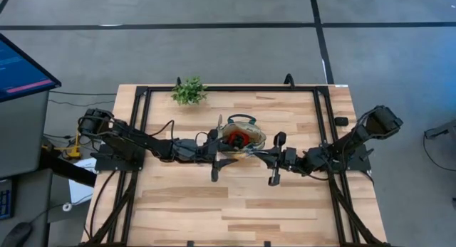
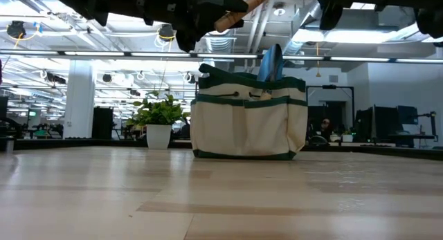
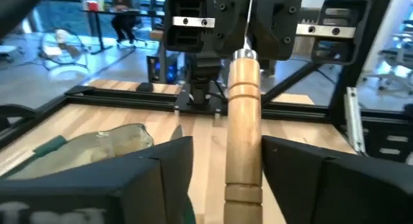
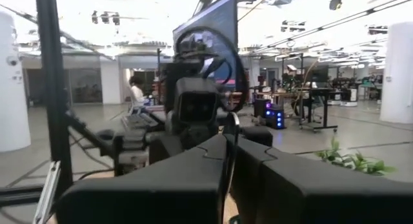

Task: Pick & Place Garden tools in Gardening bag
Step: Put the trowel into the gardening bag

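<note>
The bag [image 2: 249, 115] is a round beige tote with dark green trim and outer pockets, standing upright on the wooden surface [image 1: 235, 197]. One blue-grey metal head [image 2: 270, 62] sticks up out of it, and from above one red-and-black tool [image 1: 238, 138] lies inside.

The left end effector [image 3: 226, 166] hangs just beside the bag's left rim. Its fingers [image 3: 161, 169] stand apart on either side of one trowel handle [image 3: 244, 127], light wood, with visible gaps on both sides. The right end effector [image 4: 229, 166] hangs just off the bag's right side, its jaws pressed together on the thin metal end of the same tool.

One potted plant [image 1: 189, 91] stands well behind the left end effector.
</note>
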Tool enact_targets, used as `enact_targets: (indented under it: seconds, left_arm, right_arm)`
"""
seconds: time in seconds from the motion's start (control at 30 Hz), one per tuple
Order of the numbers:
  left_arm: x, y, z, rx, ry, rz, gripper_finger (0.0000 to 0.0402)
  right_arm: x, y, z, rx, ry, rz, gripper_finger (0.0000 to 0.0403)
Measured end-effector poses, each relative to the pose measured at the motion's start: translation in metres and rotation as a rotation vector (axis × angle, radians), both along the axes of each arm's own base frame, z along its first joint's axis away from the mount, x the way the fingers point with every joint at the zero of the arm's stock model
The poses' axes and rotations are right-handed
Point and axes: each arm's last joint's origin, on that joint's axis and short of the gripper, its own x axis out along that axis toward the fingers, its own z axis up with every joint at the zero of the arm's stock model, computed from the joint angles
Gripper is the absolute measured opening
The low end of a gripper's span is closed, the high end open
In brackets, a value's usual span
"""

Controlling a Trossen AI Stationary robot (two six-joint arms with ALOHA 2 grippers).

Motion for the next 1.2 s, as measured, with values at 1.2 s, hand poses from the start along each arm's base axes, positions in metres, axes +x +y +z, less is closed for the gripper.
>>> enact_targets:
  seconds: [1.2]
  left_arm:
    - [-0.031,0.004,0.036,-0.029,0.044,-0.072,0.0097]
  right_arm:
    - [-0.033,-0.005,0.065,0.08,0.682,-0.245,0.0]
